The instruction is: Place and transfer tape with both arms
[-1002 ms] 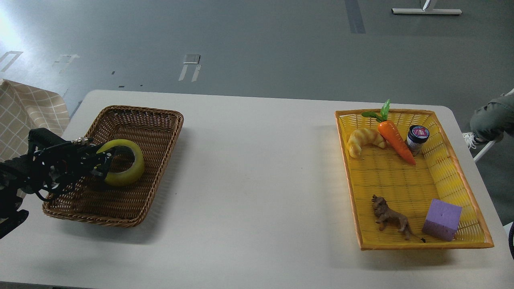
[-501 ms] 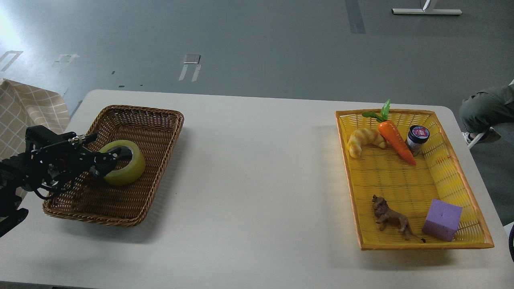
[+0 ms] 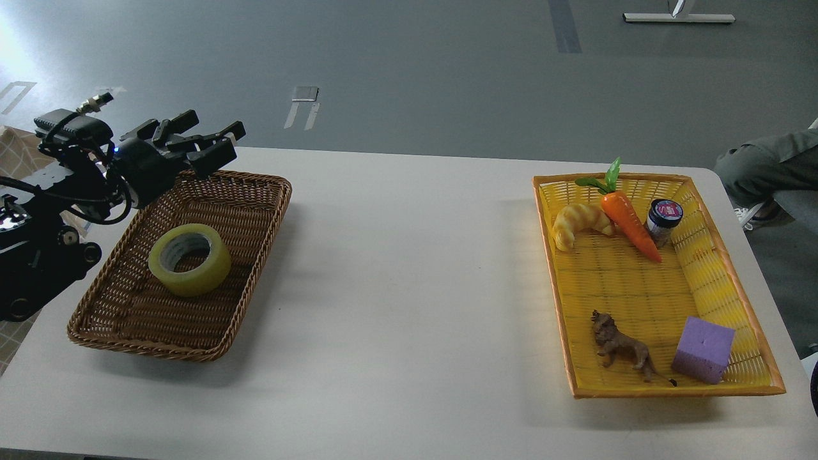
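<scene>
The yellow tape roll (image 3: 190, 259) lies flat in the brown wicker basket (image 3: 255, 268) on the left of the table, its whitish core ring facing up. My left gripper (image 3: 214, 144) is open and empty, raised above the basket's far rim, well clear of the tape. My right arm and gripper are out of view.
A yellow plastic basket (image 3: 735, 281) on the right holds a croissant (image 3: 578, 223), a carrot (image 3: 629, 223), a small jar (image 3: 663, 220), a toy lion (image 3: 620, 345) and a purple foam cube (image 3: 703, 349). A person's leg (image 3: 767, 172) is at the table's far right.
My left gripper let go of the tape, opened, and rose up and back out of the basket. The tape now lies flat in the basket.
</scene>
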`<state>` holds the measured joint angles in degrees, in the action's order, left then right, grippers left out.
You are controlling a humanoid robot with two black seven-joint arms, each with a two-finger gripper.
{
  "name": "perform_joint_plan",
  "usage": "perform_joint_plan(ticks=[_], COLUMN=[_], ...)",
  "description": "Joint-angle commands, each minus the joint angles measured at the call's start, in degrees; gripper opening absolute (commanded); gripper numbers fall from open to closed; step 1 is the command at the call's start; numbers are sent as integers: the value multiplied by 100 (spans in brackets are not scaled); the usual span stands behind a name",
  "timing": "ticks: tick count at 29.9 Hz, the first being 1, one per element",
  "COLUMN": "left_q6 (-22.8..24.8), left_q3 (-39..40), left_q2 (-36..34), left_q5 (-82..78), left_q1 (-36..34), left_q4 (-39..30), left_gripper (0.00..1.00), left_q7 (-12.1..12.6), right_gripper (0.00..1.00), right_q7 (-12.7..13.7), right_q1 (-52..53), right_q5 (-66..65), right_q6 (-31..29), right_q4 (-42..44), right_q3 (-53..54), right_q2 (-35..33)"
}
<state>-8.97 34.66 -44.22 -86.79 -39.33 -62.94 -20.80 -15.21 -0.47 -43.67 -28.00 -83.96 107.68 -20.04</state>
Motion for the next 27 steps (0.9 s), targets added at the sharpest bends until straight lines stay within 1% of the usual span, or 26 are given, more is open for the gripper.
perform_joint_plan(ticks=[1, 2, 4, 5, 6, 8, 10, 12, 13, 14, 15, 16, 17, 19, 20, 21, 23, 26, 27], left_q6=[1, -34, -78, -70, -70, -43, -17, 167, 272, 517, 658, 938, 1254, 1607, 1896, 2003, 2329, 2391, 2391], left_q3=[14, 41, 303, 496, 576, 743, 1007, 1288, 1367, 1507, 1578, 1692, 1798, 1930, 2131, 2263, 2624, 2756, 2774], left_q2=[308, 483, 773, 957, 1055, 1379, 1661, 1951, 2030, 2153, 2206, 2311, 2426, 2575, 2802, 2926, 3269, 3358, 3358], left_q5=[1135, 1573, 2287, 2741, 2946, 3429, 3992, 4511, 4634, 4827, 4899, 5021, 5127, 5259, 5399, 5470, 5532, 5488, 5471], left_q1=[-119, -119, -75, -40, -31, -31, -40, -48, -48, -48, -48, -40, -40, -31, -22, -31, 56, 389, 452], left_q4=[-341, -542, -886, -1078, -1150, -1369, -1554, -1713, -1757, -1844, -1897, -1967, -1968, -1916, -1846, -1784, -1687, -1687, -1687], left_gripper=[98, 98, 98, 98, 98, 98, 98, 98, 98, 98, 98, 98, 98, 98, 98, 98, 98, 98, 98], left_q7=[-3, -12, -29, -20, -20, -20, 23, 59, 67, 76, 94, 146, 234, 348, 479, 559, 857, 885, 867], right_gripper=[100, 100, 100, 100, 100, 100, 100, 100, 100, 99, 99, 98, 98, 98, 98, 98, 100, 100, 100], right_q7=[9, 62, 255, 429, 492, 554, 554, 581, 589, 598, 598, 616, 624, 633, 686, 747, 1150, 1441, 1485], right_q1=[30, 47, 91, 152, 188, 267, 311, 407, 469, 600, 671, 828, 1038, 1285, 1496, 1585, 1804, 1901, 1919], right_q5=[-1, -1, -10, -18, -18, -27, -10, -10, -10, -10, -10, -10, -10, -10, -10, -10, -10, -1, -1], right_q6=[0, 0, 0, 0, 0, 0, 0, 0, 0, 0, 0, 0, 0, 0, 0, 0, 0, 0, 0], right_q4=[-24, -42, -51, -42, -42, -42, -51, -51, -51, -51, -51, -33, -16, 11, 37, 46, 63, 29, 20], right_q3=[7, -2, -2, -2, -2, 7, 16, -2, -2, -2, -2, -19, -19, -28, -71, -89, -352, -581, -625], right_q2=[0, -43, -79, -105, -114, -184, -237, -237, -237, -228, -237, -237, -237, -254, -237, -220, -80, 105, 167])
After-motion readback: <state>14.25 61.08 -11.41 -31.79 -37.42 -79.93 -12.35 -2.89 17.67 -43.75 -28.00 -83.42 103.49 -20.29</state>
